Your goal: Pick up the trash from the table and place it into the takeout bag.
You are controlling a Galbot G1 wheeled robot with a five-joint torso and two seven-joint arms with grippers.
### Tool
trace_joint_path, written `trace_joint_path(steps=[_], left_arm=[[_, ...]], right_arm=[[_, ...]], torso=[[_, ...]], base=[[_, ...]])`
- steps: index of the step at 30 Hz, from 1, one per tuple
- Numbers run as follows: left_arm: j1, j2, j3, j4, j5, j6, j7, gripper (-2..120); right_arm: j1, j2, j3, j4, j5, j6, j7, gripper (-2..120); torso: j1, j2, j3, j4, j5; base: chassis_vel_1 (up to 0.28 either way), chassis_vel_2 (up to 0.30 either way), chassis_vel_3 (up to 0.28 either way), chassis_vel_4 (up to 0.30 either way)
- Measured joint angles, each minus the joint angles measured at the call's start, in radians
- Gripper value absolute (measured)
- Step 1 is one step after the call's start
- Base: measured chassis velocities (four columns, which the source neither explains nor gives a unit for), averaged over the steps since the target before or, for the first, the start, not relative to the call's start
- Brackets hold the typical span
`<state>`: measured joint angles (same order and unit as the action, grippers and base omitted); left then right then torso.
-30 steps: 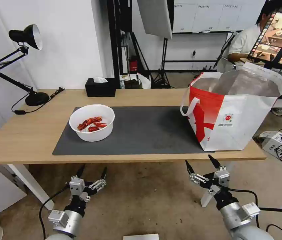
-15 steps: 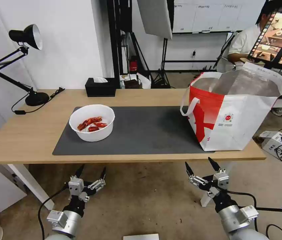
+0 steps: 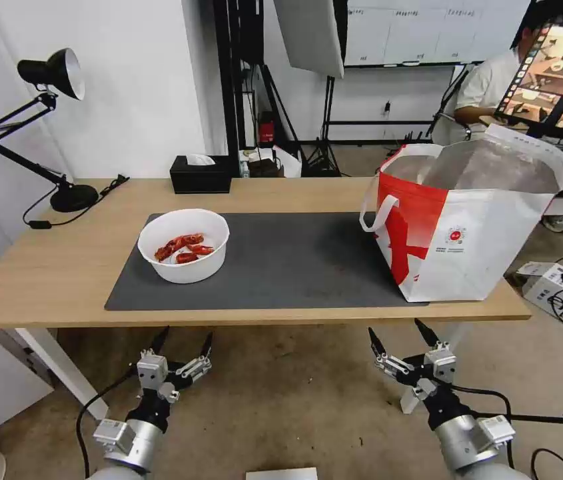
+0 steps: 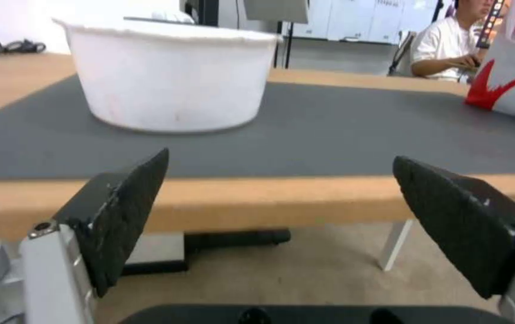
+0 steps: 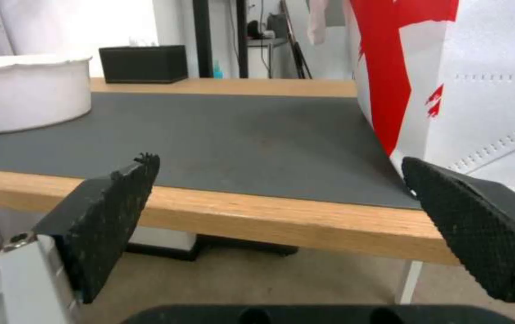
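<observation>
round red logo (image 3: 455,235) on takeout bag (image 3: 494,227)

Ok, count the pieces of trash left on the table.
1: the white bowl of red crayfish shells, standing on the dark mat at the table's left part. More could be hidden behind the takeout bag.

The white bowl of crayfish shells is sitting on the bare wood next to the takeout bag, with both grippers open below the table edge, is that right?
Not quite. The head view shows the white bowl on the dark grey mat, toward the left end, well apart from the takeout bag. The rest holds: left gripper and right gripper are open below the table edge.
</observation>
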<state>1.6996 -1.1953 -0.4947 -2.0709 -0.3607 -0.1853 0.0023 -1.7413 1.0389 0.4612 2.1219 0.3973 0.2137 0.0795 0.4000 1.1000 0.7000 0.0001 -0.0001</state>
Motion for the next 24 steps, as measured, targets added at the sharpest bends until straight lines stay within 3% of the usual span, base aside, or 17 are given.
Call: trace_joint_path(steps=[4, 12, 16, 24], left_arm=[[-0.015, 0.017, -0.014, -0.016, -0.019, 0.015, -0.007, 100], [-0.1, 0.116, -0.048, -0.055, -0.122, 0.083, -0.044, 100], [-0.203, 0.203, -0.052, -0.062, -0.257, 0.162, -0.097, 100], [-0.342, 0.349, -0.073, -0.017, -0.429, 0.258, -0.135, 100]], right_arm=[[0.0, 0.0, 0.0, 0.0, 0.0, 0.0, 0.0, 100], [0.0, -0.001, 0.0, 0.001, 0.0, -0.001, 0.0, 100], [0.0, -0.001, 0.001, 0.001, 0.0, -0.001, 0.0, 100], [0.001, -0.001, 0.001, 0.002, 0.0, -0.001, 0.0, 100]], torso=[[0.0, 0.0, 0.0, 0.0, 0.0], [0.0, 0.0, 0.0, -0.0001, -0.0001], [0.0, 0.0, 0.0, -0.0001, -0.0001], [0.0, 0.0, 0.0, 0.0003, -0.0002]], base=[[0.0, 0.0, 0.0, 0.0], [0.0, 0.0, 0.0, 0.0], [0.0, 0.0, 0.0, 0.0], [0.0, 0.0, 0.0, 0.0]])
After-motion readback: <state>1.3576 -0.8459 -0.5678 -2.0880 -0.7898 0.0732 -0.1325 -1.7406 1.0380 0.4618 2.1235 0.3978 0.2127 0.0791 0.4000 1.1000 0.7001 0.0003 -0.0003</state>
